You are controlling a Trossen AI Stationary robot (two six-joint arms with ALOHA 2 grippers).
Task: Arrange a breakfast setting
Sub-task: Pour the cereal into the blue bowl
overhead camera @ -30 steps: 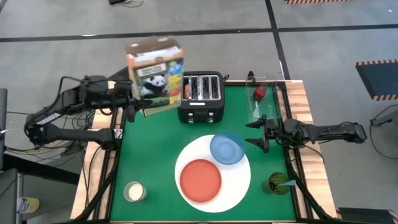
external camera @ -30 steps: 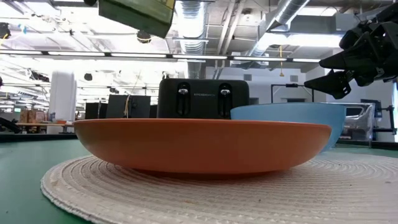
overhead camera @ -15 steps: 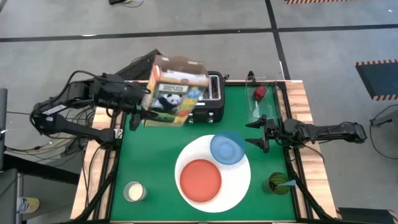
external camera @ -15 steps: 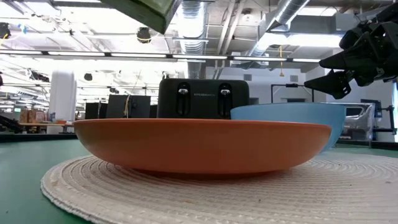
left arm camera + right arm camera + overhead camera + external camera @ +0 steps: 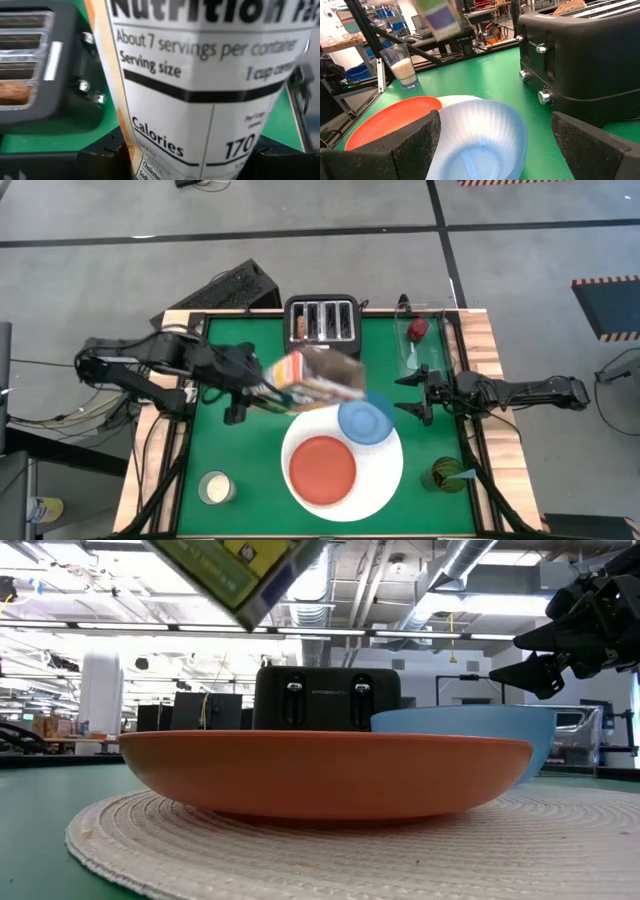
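Tipping sideways in the left gripper (image 5: 262, 392), the cereal box (image 5: 318, 381) is clamped tight, hanging high to the left of the blue bowl (image 5: 365, 420) on the white plate (image 5: 385, 470). Right gripper (image 5: 418, 395) waits beside the bowl, fingers spread.

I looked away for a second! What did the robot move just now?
The left claw swung the cereal box from beside the toaster toward the blue bowl and tipped it over. The right claw, the plates and the bowl stayed put.
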